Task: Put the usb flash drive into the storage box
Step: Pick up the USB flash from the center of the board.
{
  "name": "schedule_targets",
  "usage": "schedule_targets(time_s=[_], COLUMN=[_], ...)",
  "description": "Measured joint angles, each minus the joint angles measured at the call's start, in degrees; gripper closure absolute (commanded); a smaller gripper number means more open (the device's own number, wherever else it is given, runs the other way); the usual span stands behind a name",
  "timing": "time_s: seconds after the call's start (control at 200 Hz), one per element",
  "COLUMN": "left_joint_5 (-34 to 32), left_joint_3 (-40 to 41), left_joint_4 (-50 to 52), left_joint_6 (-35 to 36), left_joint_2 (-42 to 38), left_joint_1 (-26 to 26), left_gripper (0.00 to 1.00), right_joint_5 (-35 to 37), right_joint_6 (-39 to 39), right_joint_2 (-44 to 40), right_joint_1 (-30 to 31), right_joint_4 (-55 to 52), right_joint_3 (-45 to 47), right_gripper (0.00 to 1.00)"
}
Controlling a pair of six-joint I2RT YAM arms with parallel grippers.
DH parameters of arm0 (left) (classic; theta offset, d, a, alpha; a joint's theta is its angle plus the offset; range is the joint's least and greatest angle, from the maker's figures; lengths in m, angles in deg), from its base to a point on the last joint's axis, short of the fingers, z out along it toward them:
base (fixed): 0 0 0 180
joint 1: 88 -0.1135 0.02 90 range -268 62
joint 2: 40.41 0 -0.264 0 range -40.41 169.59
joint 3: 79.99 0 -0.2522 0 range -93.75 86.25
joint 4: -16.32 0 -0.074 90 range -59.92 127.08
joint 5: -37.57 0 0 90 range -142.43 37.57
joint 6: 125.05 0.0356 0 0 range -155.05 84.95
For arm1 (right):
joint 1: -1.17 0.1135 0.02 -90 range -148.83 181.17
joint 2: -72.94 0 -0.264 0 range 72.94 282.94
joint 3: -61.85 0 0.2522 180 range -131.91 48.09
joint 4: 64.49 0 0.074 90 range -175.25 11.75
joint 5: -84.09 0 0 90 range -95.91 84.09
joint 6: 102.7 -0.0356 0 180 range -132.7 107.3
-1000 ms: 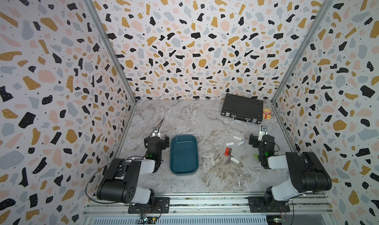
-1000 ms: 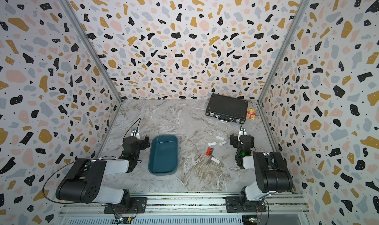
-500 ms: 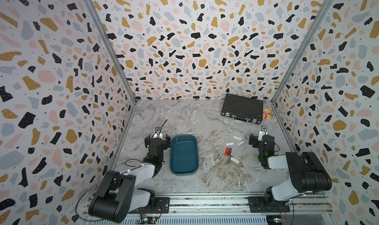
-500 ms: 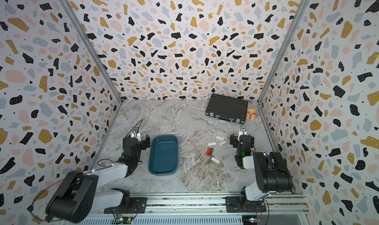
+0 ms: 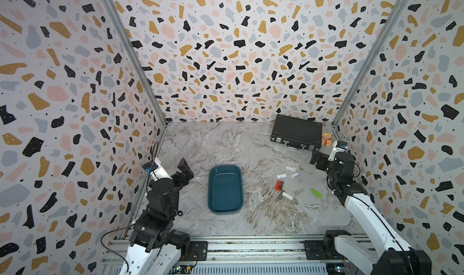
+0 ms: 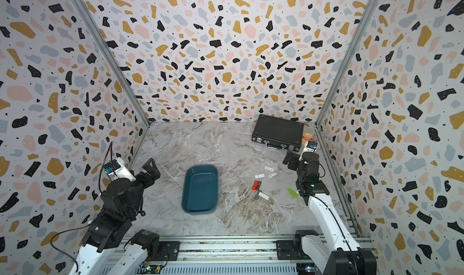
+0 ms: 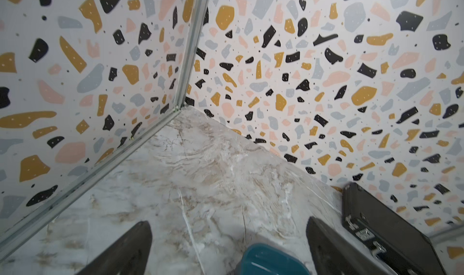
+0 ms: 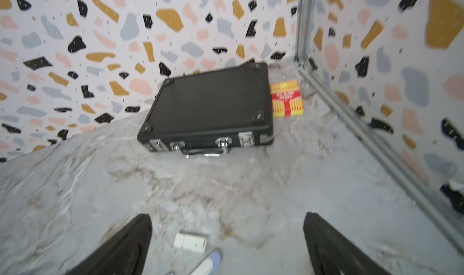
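While left gripper (image 5: 185, 167), right gripper (image 5: 317, 158) gaped wide, empty: right likely needed lowering squarely astride far white usb flash drive (image 5: 290, 168).

Top views overhead (near-identical), wrist views low, sharing briefcase (image 7: 381, 223)

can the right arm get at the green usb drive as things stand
Probably yes: the green usb drive lies alone, uncovered, just beside the right arm, and the right gripper is open and empty.
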Motion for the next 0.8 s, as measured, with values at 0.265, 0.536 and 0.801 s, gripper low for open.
schedule_targets(time_s=[0.265, 0.536, 0.801], left_joint_5=[10.97, 14.69, 16.63], left_joint_3=[-7.28, -7.34, -7.30], left_joint_4=[19.96, 23.32, 23.32], left_joint_6=[1.49, 2.21, 3.10], left_joint_2=[7.13, 9.73, 12.02], left_joint_1=[1.18, 2.05, 2.05], left_gripper=[0.00, 0.00, 0.01], right_joint_5=[-10.60, -12.11, -9.55], right_joint_6=[-1.42, 0.87, 0.26], right_joint_2=[2.56, 21.81, 30.95], right_joint_1=[0.20, 6.80, 9.44], right_joint_4=[-19.58, -27.87, -29.00], right_joint_3=[-1.11, -8.39, -14.16], right_gripper=[0.12, 0.26, 0.32])
